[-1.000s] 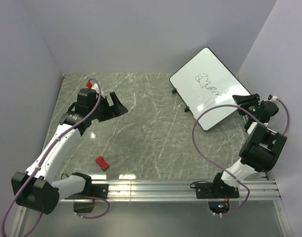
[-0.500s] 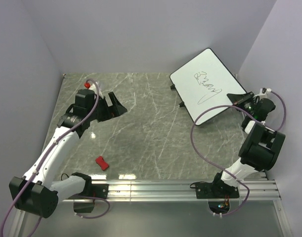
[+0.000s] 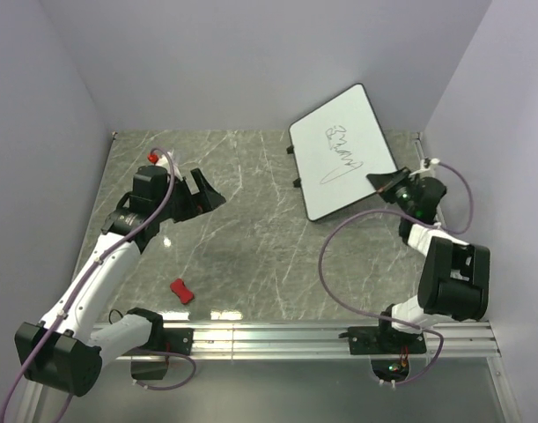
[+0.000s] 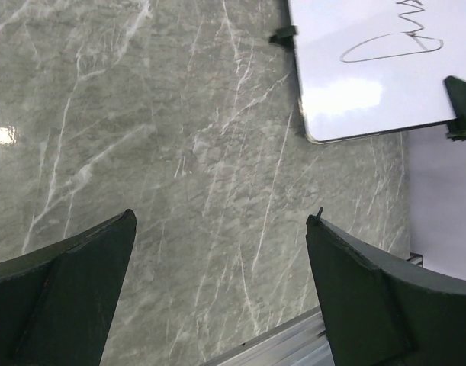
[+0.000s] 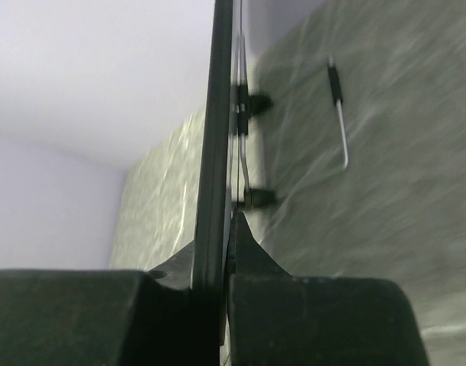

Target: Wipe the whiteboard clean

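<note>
The whiteboard (image 3: pixel 339 154) is a white board with a thin black rim and black scribbled lines. It stands at the back right, raised and tilted. My right gripper (image 3: pixel 380 182) is shut on its near right edge. The right wrist view shows the board edge-on (image 5: pixel 217 114), clamped between my right gripper (image 5: pixel 225 252) jaws, with its small black feet (image 5: pixel 255 103) beside it. My left gripper (image 3: pixel 211 196) hangs open over the bare table at the left, well away from the board. From the left wrist, the board (image 4: pixel 370 84) lies far ahead of the open gripper (image 4: pixel 221 219).
A small red eraser block (image 3: pixel 181 290) lies on the grey marble table (image 3: pixel 251 238) near the front left. An aluminium rail (image 3: pixel 295 335) runs along the near edge. Walls close in the back and both sides. A thin metal wire stand (image 5: pixel 341 122) shows under the board.
My right gripper has shut on the whiteboard's edge and carried it left, turning and tilting it up. The left arm has shifted only slightly.
</note>
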